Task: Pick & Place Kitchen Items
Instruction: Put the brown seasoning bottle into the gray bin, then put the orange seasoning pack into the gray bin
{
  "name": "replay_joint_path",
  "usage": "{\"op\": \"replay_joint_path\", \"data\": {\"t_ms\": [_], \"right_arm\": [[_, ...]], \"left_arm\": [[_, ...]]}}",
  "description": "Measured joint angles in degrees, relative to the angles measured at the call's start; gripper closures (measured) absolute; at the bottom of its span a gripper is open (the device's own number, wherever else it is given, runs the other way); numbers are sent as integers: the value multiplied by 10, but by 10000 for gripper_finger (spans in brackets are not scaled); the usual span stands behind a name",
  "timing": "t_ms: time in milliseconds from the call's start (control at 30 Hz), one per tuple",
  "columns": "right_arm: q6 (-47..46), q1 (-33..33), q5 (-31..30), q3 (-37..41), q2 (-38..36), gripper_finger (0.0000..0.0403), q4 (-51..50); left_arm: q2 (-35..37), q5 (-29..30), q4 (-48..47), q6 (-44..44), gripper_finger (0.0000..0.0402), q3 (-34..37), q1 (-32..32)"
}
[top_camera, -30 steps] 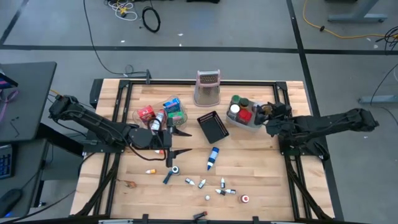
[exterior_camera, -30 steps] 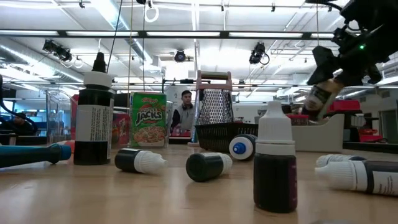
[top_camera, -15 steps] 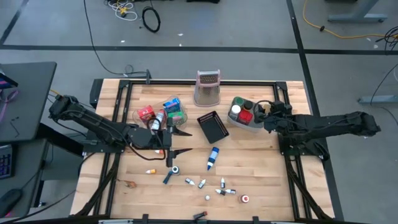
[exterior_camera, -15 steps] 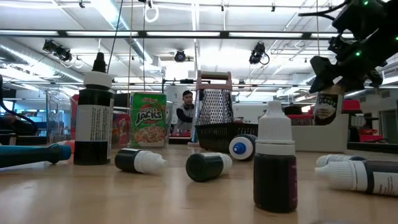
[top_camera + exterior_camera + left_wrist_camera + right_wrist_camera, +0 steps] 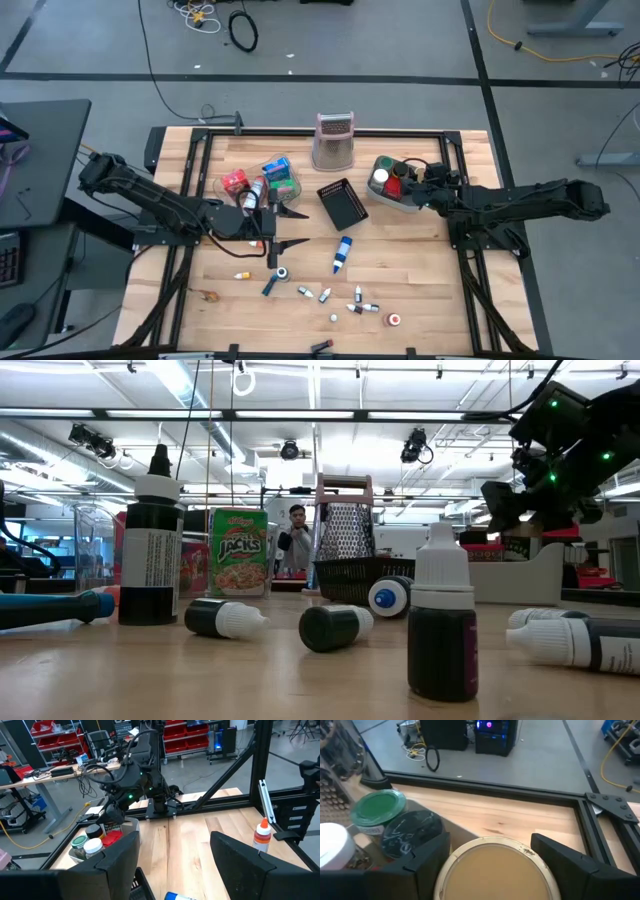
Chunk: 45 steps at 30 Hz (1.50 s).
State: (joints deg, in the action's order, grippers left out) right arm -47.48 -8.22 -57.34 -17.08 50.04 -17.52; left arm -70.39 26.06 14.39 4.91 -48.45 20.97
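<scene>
We see the right gripper [image 5: 420, 186] clasping a tan-lidded can [image 5: 492, 870] by its sides, hanging over the right side of the grey bin [image 5: 398, 202] at the right of the wooden surface [image 5: 420, 290] — inside that bin a green-lidded can [image 5: 378, 807], a black-lidded one [image 5: 413, 834] and a white-capped one [image 5: 332, 845] stand together. The left gripper [image 5: 290, 228] waits mid-surface with its fingers spread wide and empty, near the black mesh basket [image 5: 341, 204]. Small vials [image 5: 357, 302] and a blue-white bottle [image 5: 342, 254] lie scattered along the front — clear of both grippers.
</scene>
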Motion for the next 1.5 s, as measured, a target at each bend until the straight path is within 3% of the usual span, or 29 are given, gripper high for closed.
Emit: {"op": "replay_joint_path", "data": {"t_ms": [367,633,800,967,1133,1300,1500], "right_arm": [[15,-21,23,20,29,101,29],[29,-22,-31,20,29,85,38],[132,-22,-19,21,29,79,96],[258,-22,-9,21,27,78,243],[403,-19,69,21,25,78,433],[477,-11,178,21,25,78,594],[511,-11,396,21,25,78,725]], "left_arm": [[0,0,-12,0,150,0,0],[0,0,-15,0,150,0,0],[0,0,-18,0,150,0,0],[0,0,-22,-1,150,0,0],[0,-2,-39,-21,150,0,12],[0,-2,-48,-27,150,0,44],[3,-5,-46,-49,150,0,93]]}}
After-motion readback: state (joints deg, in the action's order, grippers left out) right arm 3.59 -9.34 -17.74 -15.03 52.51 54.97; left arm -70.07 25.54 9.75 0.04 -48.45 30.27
